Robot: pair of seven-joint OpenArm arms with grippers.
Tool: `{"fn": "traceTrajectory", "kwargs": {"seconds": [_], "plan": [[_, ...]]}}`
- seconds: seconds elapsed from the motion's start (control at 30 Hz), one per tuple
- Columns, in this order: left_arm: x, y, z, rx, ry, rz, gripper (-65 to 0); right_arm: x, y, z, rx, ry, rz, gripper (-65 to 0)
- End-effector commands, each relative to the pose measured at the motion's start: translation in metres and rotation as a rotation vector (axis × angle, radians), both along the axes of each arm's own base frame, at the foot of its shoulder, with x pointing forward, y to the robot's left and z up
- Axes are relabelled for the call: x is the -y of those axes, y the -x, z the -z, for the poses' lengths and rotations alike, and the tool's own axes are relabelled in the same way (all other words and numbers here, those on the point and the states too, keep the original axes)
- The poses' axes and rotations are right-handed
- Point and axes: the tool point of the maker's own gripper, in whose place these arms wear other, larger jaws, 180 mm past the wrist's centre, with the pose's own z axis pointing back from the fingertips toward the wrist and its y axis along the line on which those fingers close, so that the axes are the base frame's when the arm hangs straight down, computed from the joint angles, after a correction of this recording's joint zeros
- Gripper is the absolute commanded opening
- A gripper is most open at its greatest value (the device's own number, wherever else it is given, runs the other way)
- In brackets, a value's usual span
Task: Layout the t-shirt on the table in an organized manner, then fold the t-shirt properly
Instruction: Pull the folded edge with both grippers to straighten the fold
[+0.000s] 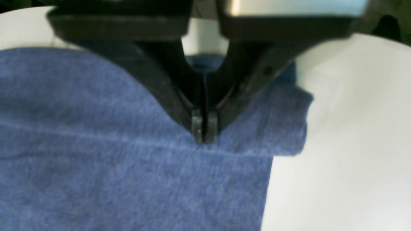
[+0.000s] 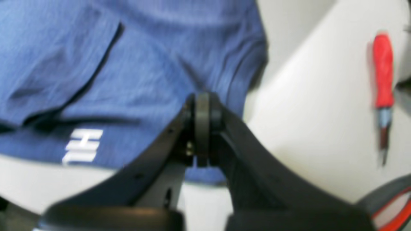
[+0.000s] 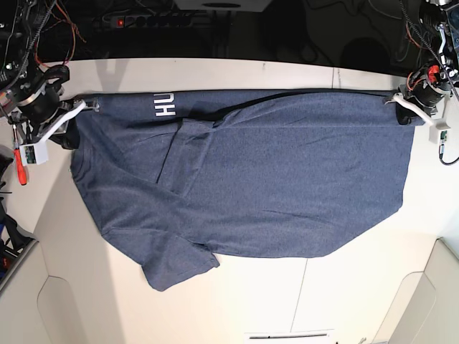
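The dark blue t-shirt (image 3: 272,186) lies spread wide across the off-white table (image 3: 287,301), its top edge pulled straight between both grippers. White lettering (image 3: 165,107) shows near the upper left; a sleeve (image 3: 176,261) hangs toward the front. My left gripper (image 3: 403,100) holds the shirt's right corner; in the left wrist view its fingertips (image 1: 204,128) are pinched shut on a fold of the fabric (image 1: 96,160). My right gripper (image 3: 84,109) grips the left corner; in the right wrist view it (image 2: 202,106) is shut on the cloth (image 2: 144,64) near the lettering (image 2: 83,146).
A red-handled screwdriver (image 3: 20,161) (image 2: 382,80) lies on the table's left edge beside the right arm. Cables and a power strip (image 3: 165,18) run behind the back edge. A thin dark seam (image 3: 307,287) crosses the bare tabletop in front.
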Motion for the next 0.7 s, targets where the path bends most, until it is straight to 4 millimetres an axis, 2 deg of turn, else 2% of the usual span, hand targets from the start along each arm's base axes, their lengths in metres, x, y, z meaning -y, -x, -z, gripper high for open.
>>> {"fn": "traceTrajectory", "kwargs": {"seconds": [0.0, 0.1, 0.23, 0.4, 0.67], "plan": [[-0.006, -0.010, -0.013, 0.048, -0.009, 0.002, -65.0, 0.006, -0.008, -0.003, 0.019, 0.012, 0.008, -65.0], [-0.004, -0.011, -0.014, 0.057, 0.005, -0.003, -65.0, 0.017, -0.005, 0.024, -0.054, 0.001, 0.043, -65.0], [-0.004, -0.012, -0.015, 0.060, 0.005, -0.004, -65.0, 0.022, 0.010, 0.059, -0.154, -0.042, 0.084, -65.0], [-0.004, -0.011, -0.014, 0.058, 0.005, -0.003, -65.0, 0.019, 0.025, 0.071, -0.204, -0.058, 0.067, -65.0], [-0.004, -0.010, -0.014, 0.057, 0.004, -0.004, -65.0, 0.018, 0.061, 0.087, -0.295, -0.070, 0.070, -65.0]]}}
